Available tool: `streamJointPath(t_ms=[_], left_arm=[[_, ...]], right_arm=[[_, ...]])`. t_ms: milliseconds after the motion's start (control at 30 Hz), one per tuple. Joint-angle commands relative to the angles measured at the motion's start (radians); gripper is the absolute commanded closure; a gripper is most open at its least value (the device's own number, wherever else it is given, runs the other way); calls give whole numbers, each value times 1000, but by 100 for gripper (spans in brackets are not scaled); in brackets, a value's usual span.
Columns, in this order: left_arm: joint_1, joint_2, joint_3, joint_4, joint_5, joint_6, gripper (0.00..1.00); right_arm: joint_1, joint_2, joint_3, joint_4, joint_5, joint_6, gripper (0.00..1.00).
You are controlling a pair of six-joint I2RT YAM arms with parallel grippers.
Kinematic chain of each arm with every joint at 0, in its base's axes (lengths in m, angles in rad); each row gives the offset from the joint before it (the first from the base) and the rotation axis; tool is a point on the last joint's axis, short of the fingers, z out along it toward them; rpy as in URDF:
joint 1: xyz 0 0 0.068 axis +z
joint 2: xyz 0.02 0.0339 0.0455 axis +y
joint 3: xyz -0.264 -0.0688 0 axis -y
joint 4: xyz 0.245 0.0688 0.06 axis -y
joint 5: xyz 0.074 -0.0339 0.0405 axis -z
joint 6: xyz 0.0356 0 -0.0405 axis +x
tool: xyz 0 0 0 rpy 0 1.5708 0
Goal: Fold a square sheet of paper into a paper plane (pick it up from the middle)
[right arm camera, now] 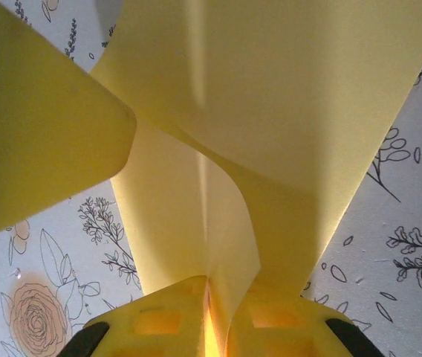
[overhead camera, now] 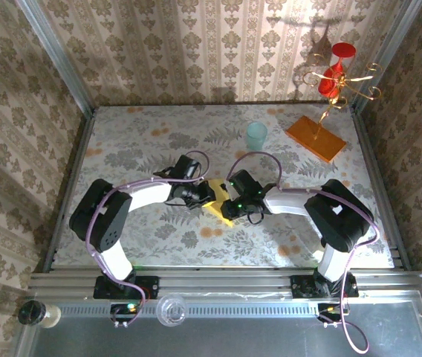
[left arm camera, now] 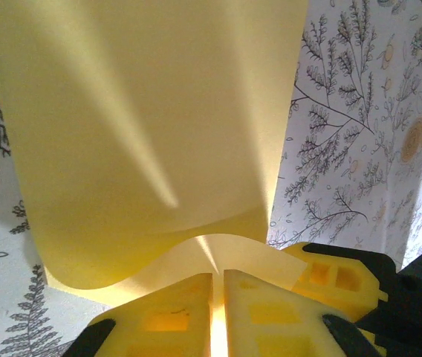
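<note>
Top external view gives us a table [overhead camera: 181, 242] covered in a pale cloth printed with grey leaves and orange blossoms. It is boxed in on 3 sides by walls of beige damask wallpaper [overhead camera: 196, 52], with aluminium rails [overhead camera: 226, 286] along the near edge. Toward the far right we see a pale teal cup [overhead camera: 256, 136] standing upright. Just right of it is an orange rectangular slab [overhead camera: 300, 132] carrying a thin gold stand [overhead camera: 328, 104] with red pieces [overhead camera: 331, 80] hung near its top. The 2 arms bend inward from their bases, elbows raised and out to the sides, forearms converging on the middle of the table so that the wrists almost meet. Between them is the yellow paper sheet [overhead camera: 222, 212], a corner of it showing against the cloth just in front of the grippers. From the left wrist view we see the left gripper [left arm camera: 218, 279] with its yellow fingers slightly apart at a curled edge of the sheet, the rest rising ahead as a broad bowed panel. From the right wrist view the right gripper [right arm camera: 209, 282] is likewise slightly open, around a fold of the same sheet, which twists upward and spreads out above the floral cloth.
</note>
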State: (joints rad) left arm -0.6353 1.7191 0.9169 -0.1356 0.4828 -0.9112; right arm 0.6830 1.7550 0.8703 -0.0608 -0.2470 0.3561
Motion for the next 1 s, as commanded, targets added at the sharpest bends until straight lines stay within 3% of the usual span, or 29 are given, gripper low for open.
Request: streamJointPath(t_ms=[0,967], left_arm=[[-16,-22,-23,43,19,-57,87],[-53,47,-59,68,18,-89,91]], right_arm=[[-8,51,-1,-78,14,16,83],[-16,75,12,-103,9,23,85]])
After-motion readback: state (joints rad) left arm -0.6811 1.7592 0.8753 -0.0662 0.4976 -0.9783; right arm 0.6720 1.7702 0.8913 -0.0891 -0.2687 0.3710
